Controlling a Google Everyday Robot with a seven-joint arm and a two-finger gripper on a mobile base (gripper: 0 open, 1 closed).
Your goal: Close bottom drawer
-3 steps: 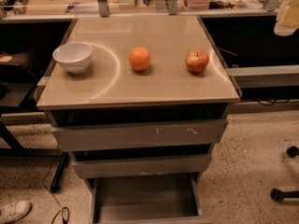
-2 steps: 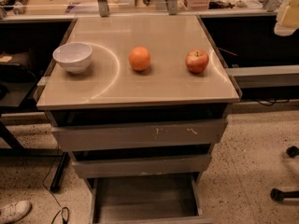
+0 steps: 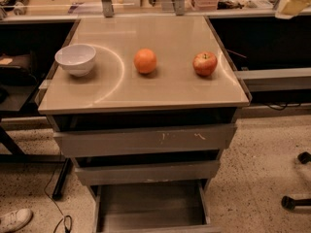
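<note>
The bottom drawer (image 3: 150, 208) is a shallow grey metal tray with thin side walls, pulled far out at the bottom of the view; it looks empty and its front edge is cut off by the frame. Above it sit the mid-width grey drawer (image 3: 146, 173) and the widest grey drawer (image 3: 146, 140) with pale scratches on its front, both slightly out. The gripper is partly in view at the top right edge.
On the cabinet top (image 3: 170, 89) stand a white bowl (image 3: 76, 58), an orange (image 3: 145, 60) and a red apple (image 3: 204, 63). Chair casters (image 3: 296, 202) are on the floor at right, a white shoe (image 3: 14, 220) and a cable at left. Dark desks flank the cabinet.
</note>
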